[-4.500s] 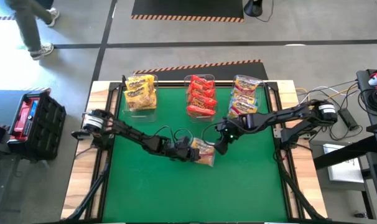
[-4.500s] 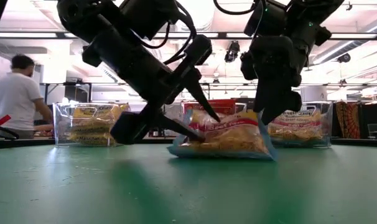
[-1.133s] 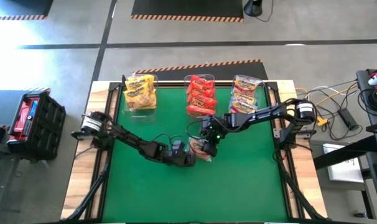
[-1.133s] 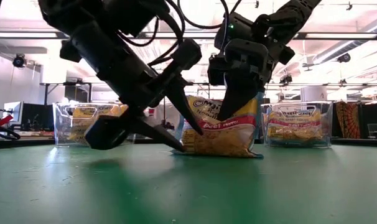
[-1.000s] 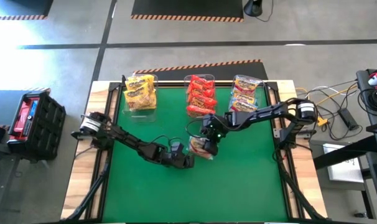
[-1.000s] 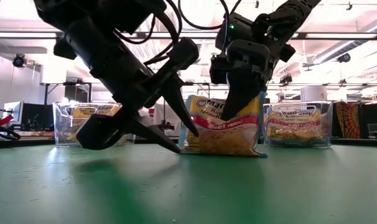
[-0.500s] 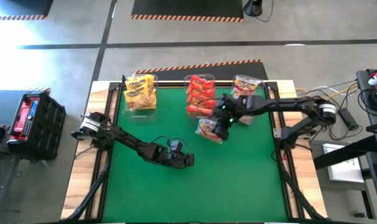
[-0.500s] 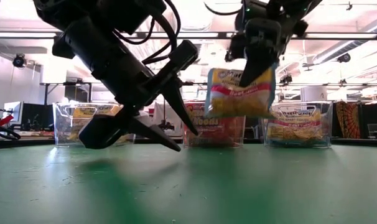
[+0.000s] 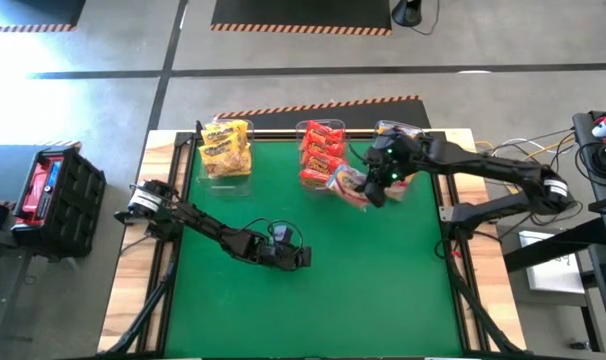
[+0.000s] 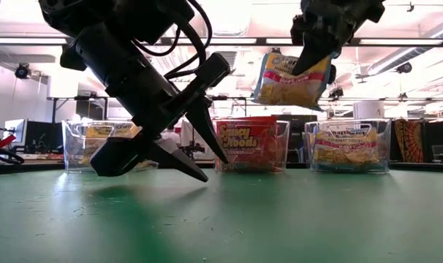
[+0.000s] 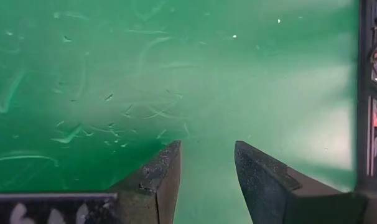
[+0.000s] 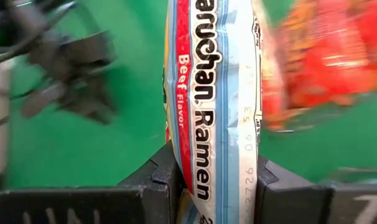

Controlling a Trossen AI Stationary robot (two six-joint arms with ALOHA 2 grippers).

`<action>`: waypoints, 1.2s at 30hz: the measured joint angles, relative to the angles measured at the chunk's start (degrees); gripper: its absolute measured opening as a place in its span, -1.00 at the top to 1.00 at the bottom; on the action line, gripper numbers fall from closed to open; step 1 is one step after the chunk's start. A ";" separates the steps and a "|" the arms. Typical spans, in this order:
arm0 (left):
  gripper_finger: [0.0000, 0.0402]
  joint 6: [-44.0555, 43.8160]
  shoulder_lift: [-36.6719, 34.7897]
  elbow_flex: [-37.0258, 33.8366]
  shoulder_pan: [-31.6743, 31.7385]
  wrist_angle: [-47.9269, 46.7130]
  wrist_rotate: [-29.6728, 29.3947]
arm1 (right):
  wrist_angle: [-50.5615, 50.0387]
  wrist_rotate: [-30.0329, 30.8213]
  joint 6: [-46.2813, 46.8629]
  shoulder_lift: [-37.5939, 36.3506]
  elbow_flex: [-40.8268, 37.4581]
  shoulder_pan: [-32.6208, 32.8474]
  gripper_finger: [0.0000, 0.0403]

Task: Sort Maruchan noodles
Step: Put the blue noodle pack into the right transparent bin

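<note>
My right gripper (image 9: 376, 186) is shut on a pale multicoloured Maruchan packet (image 9: 349, 184), held high in the air just in front of the red bin and the pale bin; the packet also shows in the low view (image 10: 291, 80). My left gripper (image 9: 303, 258) is open and empty, low over the green mat near the table's middle, and also shows in its own wrist view (image 11: 207, 171). Yellow-orange packets fill the left bin (image 9: 226, 148), red packets the middle bin (image 9: 321, 152), and pale packets the right bin (image 9: 397, 142). My right gripper pinches the packet between its two fingers, one on each flat face (image 12: 214, 163). In the low view the fingers come from above onto the packet's upper edge, near one corner (image 10: 313, 64). The packet hangs below the fingers, tilted, clear of the table.
The three clear bins stand in a row along the mat's far edge. Wooden borders and black rails frame the mat (image 9: 283, 310). A black and red crate (image 9: 51, 195) stands on the floor left of the table.
My right gripper has risen and gone toward the table's far right, toward the bins, carrying the packet. The packet, which stood with its lower edge on the mat beside my left gripper, is now lifted clear and high. My left gripper has stayed open.
</note>
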 joint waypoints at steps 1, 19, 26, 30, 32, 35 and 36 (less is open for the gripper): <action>0.33 0.20 0.00 0.00 0.00 -0.10 0.00 | 0.04 2.73 0.16 -0.31 0.00 -0.10 0.55; 0.33 1.57 -0.73 -1.21 0.61 -1.88 -0.28 | -11.26 38.15 -12.30 -0.88 5.51 -15.74 0.54; 0.33 1.57 -2.10 -3.33 0.63 -1.70 -2.89 | -12.01 27.54 -22.91 -0.82 1.38 -22.14 0.55; 0.33 1.57 -2.38 -4.17 0.87 -0.60 -2.86 | -11.54 26.73 -30.00 -0.81 -0.33 -24.21 0.57; 0.33 1.59 -2.58 -4.74 1.05 -0.10 -2.89 | -11.39 25.96 -31.56 -0.81 -1.12 -25.11 0.57; 0.33 1.59 -2.59 -5.12 1.28 0.59 -2.86 | -11.28 22.07 -31.88 -0.81 -2.28 -26.13 0.56; 0.33 1.59 -2.61 -5.28 1.31 0.83 -2.85 | -11.26 20.73 -31.41 -0.81 -2.70 -26.33 0.55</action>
